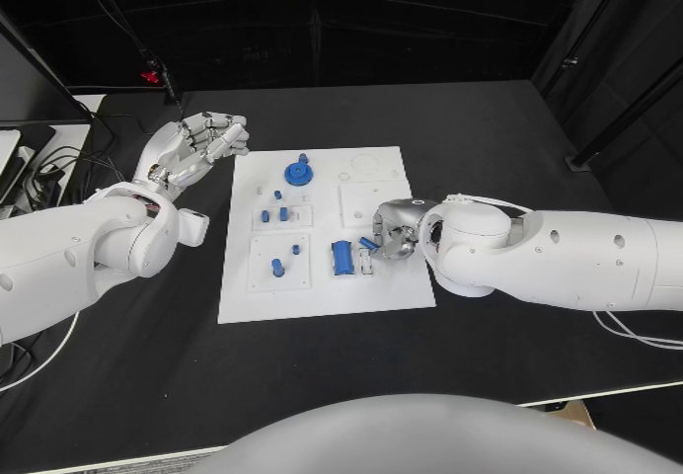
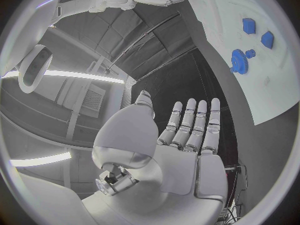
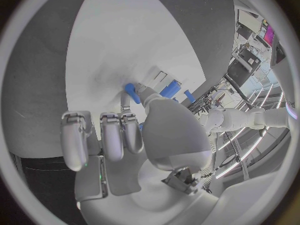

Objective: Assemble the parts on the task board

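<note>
While the right hand (image 1: 393, 233) is bent down over the right-hand middle of the task board (image 1: 321, 296), a small blue peg (image 1: 369, 242) is seen pinched at its fingertips, just left of the palm in the head view. From the right wrist view the same peg (image 3: 130, 92) is shown as a short rounded cylinder, held between the thumb and a finger, its long axis slanted across the white plate rather than upright; whether its tip touches the board cannot be told. Just left of the hand in the head view a blue rectangular block (image 1: 341, 258) lies on the board with its long axis running up and down the frame, and a pale slotted piece (image 1: 366, 262) sits between block and fingers. The target is judged to lie directly below and slightly left of the held peg, so the right hand is clearly the nearer one. Further left, small blue pegs (image 1: 277, 265) are noted on raised white tiles, and a blue gear (image 1: 298, 174) stands toward the upper part of the board. The left hand (image 1: 199, 144) is held off the board at upper left, fingers loosely curled and side by side, nothing in it; the gear (image 2: 238, 61) is seen well apart from it in the left wrist view.
</note>
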Action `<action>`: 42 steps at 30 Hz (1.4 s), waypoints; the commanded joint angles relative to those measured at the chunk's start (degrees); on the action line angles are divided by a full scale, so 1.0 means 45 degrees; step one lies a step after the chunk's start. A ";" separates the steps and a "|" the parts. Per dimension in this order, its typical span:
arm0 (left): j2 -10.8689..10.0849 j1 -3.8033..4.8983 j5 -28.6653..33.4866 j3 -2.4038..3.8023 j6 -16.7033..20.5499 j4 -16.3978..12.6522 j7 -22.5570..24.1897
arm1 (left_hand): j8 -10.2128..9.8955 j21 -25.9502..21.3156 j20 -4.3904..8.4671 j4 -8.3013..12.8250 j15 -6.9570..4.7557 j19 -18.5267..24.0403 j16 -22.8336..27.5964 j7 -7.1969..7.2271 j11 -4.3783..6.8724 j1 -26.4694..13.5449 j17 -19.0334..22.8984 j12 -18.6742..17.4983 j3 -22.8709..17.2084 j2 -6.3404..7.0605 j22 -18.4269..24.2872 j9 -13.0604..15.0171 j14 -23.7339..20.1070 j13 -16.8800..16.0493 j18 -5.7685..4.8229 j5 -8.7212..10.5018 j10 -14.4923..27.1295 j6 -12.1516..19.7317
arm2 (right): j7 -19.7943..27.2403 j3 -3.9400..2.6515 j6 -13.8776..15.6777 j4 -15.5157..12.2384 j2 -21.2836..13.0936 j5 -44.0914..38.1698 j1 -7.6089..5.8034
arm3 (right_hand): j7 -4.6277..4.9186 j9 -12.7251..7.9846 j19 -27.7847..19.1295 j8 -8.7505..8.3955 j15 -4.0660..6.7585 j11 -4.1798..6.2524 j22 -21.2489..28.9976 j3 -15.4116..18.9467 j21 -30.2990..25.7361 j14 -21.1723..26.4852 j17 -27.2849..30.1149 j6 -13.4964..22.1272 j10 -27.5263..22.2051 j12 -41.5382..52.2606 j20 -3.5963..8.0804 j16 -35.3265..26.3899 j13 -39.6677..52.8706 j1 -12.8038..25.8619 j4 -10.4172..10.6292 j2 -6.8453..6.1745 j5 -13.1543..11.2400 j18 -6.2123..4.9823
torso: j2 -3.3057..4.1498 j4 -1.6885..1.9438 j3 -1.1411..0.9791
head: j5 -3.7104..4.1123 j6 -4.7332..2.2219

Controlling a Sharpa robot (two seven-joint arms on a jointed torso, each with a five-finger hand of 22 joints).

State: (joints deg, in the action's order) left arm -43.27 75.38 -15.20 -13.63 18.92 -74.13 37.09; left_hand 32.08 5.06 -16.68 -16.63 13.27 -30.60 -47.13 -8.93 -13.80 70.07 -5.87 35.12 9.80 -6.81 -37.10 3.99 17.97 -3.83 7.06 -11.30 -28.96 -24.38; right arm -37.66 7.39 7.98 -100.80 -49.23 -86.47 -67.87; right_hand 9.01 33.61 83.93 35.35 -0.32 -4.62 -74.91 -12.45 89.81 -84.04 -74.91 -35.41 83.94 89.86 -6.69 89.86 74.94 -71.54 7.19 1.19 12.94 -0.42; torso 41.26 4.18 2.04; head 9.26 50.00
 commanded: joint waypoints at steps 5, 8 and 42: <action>0.0008 0.0018 0.0036 0.0014 -0.0112 -0.0019 0.0069 | 0.0066 0.0045 0.0029 -0.0017 0.0016 0.0001 -0.0082 -0.1652 -0.0038 -0.0010 0.0012 0.0046 0.0090 -0.0145 0.0017 -0.0021 -0.0008 0.0015 -0.0066 -0.0072 0.0072 0.0113 | -0.0354 0.0120 -0.1335 0.0090 0.0056 -0.0062 0.0124 | 0.0028 -0.4944 0.1348 -0.1087 -0.0151 -0.0102 -0.3354 -0.1661 0.0042 -0.1324 -0.3354 -0.0664 0.1346 0.0032 -0.0106 0.0031 0.3347 0.0106 -0.0381 -0.0008 0.0010 0.0094 | -0.0003 0.0010 0.0005 | -0.0017 0.0000; 0.0005 0.0018 0.0036 0.0014 -0.0112 -0.0021 0.0068 | 0.0066 0.0045 0.0029 -0.0017 0.0016 0.0001 -0.0082 -0.1652 -0.0038 -0.0010 0.0012 0.0046 0.0090 -0.0145 0.0017 -0.0021 -0.0008 0.0015 -0.0066 -0.0072 0.0072 0.0113 | -0.0296 0.0120 -0.1243 0.0090 0.0049 -0.0073 0.0125 | 0.0040 -0.5168 0.1348 -0.1355 -0.0172 -0.0120 -0.3354 -0.2442 0.0042 -0.1324 -0.3354 -0.1067 0.1346 0.0032 -0.0120 0.0031 0.3347 0.0019 -0.0718 0.0013 0.0030 0.0094 | 0.0001 0.0002 0.0003 | -0.0025 0.0000; -0.0033 0.0014 0.0036 0.0014 -0.0128 -0.0011 0.0062 | 0.0080 0.0051 0.0029 -0.0017 0.0014 0.0000 -0.0101 -0.1652 -0.0037 -0.0007 0.0034 0.0063 0.0113 -0.0163 0.0021 -0.0021 0.0001 0.0016 -0.0064 -0.0079 0.0071 0.0122 | 0.0593 0.0121 0.1025 -0.0238 -0.0640 0.0403 0.0136 | -0.0006 -0.5981 0.1348 -0.3066 -0.0200 -0.0101 -0.3354 -0.3673 0.0042 -0.1324 -0.3354 -0.3311 0.1346 0.0032 -0.0173 0.0031 0.3347 0.0967 -0.1307 -0.0547 -0.0291 0.0094 | 0.0001 -0.0001 0.0006 | -0.0029 0.0000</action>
State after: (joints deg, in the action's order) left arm -43.40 75.36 -15.20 -13.64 18.79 -74.10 37.04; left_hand 32.08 5.06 -16.68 -16.79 13.27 -30.60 -47.37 -8.72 -13.80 70.07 -5.76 35.11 9.96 -6.81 -37.05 3.99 17.97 -3.83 7.07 -11.30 -28.96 -24.17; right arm -34.69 7.61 12.48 -102.20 -52.01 -85.90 -67.57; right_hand 8.99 6.67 83.95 21.91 -0.92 -4.82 -74.91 -29.43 89.81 -83.84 -74.90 -49.87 84.15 89.86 -7.09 89.86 74.94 -67.90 1.30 -1.27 11.82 -0.43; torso 41.27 4.14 2.04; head 9.11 50.00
